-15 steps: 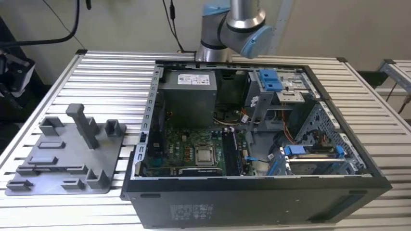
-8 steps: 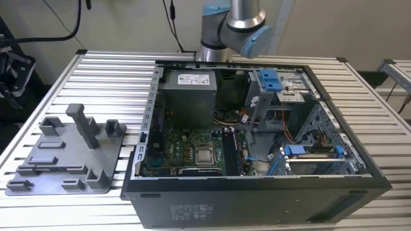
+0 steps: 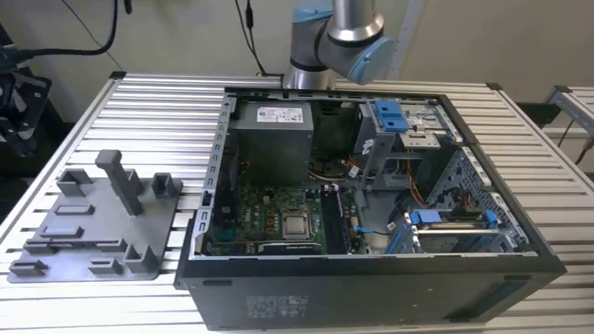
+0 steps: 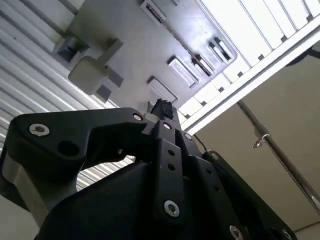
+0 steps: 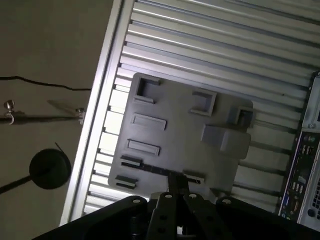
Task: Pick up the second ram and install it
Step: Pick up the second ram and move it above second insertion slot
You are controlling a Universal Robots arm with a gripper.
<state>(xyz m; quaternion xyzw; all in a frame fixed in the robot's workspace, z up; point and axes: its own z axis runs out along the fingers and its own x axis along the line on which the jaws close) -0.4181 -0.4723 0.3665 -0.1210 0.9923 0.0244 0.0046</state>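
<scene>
The second ram (image 5: 150, 169) is a thin dark strip lying flat in a slot of the grey holder tray (image 5: 185, 125), near the tray's edge closest to the table rim. In the exterior view the ram (image 3: 82, 245) shows as a dark line on the front part of the tray (image 3: 158, 209). My gripper (image 5: 177, 184) hangs well above the tray with its fingers drawn together and nothing visible between them. In the second wrist view the gripper (image 4: 162, 109) points at the tray (image 4: 135, 50) from a distance.
An open black computer case (image 3: 371, 292) lies on the slatted metal table (image 3: 158, 104), to the exterior view's right of the tray, with its motherboard (image 3: 278, 216) exposed. The tray's upright post (image 3: 121, 181) stands tall. The case's rear panel (image 5: 305, 165) borders the tray.
</scene>
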